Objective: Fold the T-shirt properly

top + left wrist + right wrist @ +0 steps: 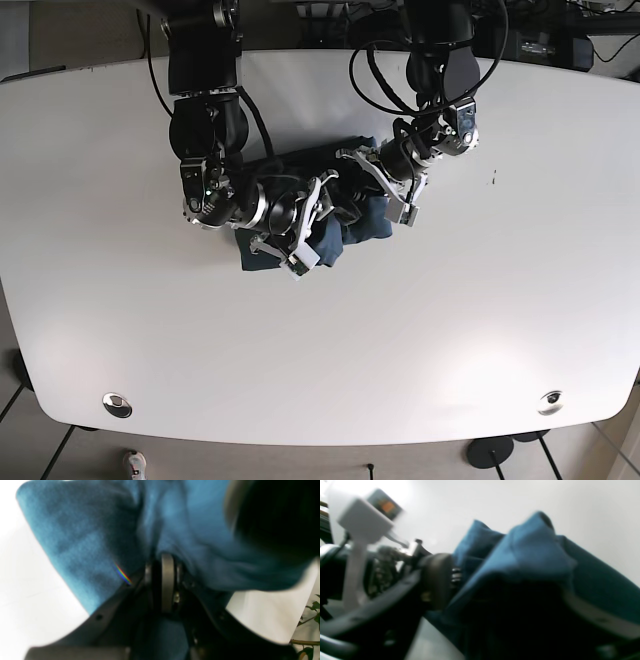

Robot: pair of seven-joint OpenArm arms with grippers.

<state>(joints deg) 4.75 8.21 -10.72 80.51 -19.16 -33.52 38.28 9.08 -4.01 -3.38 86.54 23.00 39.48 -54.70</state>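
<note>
From the left wrist camera, the blue T-shirt (pixel 105 537) fills most of the picture, bunched and draped over the left gripper (pixel 167 562). The cloth gathers right where the dark fingers meet, so the gripper looks clenched on the fabric. The white tabletop (pixel 27 587) shows bright on both sides, and a bit of green plant (pixel 311 620) peeks in at the lower right edge. Everything here is soft and blurred.

From the right wrist camera, the T-shirt (pixel 527 552) rises in a crumpled fold in front of the lens, its lower part lost in shadow. The right gripper (pixel 456 580) sits at the cloth's left edge, with the fabric pressed against its round dark part; it appears to be letting go of the shirt. A white block (pixel 365 520) on a stalk stands blurred at the upper left. The pale tabletop (pixel 480 502) lies behind.

From the base view, the T-shirt (pixel 365 222) lies in a rumpled heap on the far middle of the white tabletop (pixel 320 360), between the two arms. The right gripper (pixel 296 240) is down on the heap's left side, the left gripper (pixel 392 196) on its right side, both buried in the cloth and close together. Two round metal fittings (pixel 117 404) sit near the tabletop's near corners.
</note>
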